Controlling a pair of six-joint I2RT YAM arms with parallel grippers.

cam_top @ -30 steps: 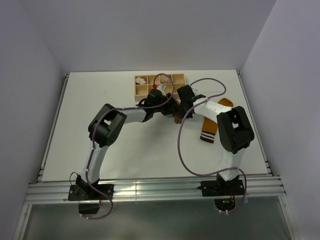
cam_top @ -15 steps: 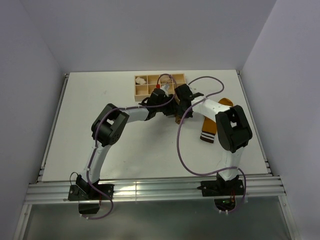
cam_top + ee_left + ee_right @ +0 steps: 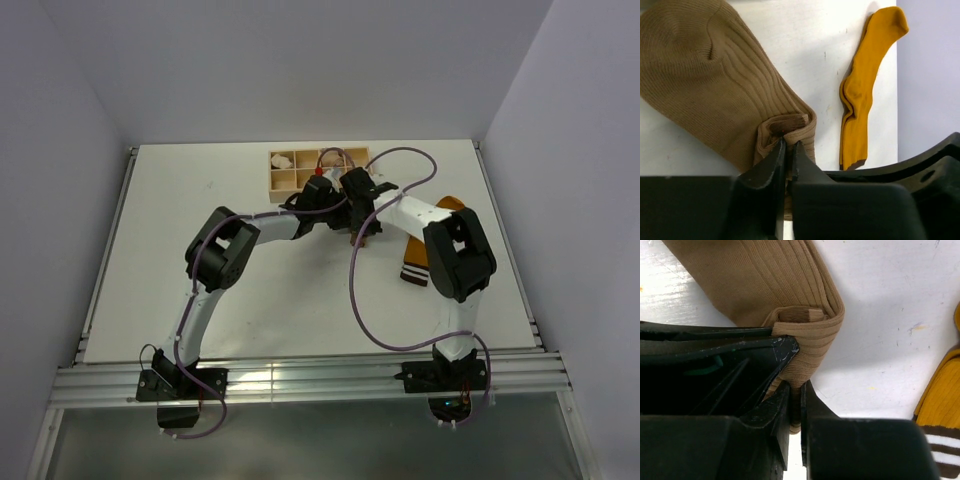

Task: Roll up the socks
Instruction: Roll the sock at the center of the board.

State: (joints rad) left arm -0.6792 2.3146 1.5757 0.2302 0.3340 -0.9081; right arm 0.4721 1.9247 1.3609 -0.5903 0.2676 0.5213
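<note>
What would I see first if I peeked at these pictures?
Both arms meet over a tan sock, one end folded over, on the far half of the table. The left gripper and right gripper each pinch that fold. A mustard-orange sock lies alone to the right.

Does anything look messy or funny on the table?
A little. The mustard sock lies crooked, bunched at its middle. The tan sock has one end folded over, pinched by the left gripper and right gripper.
</note>
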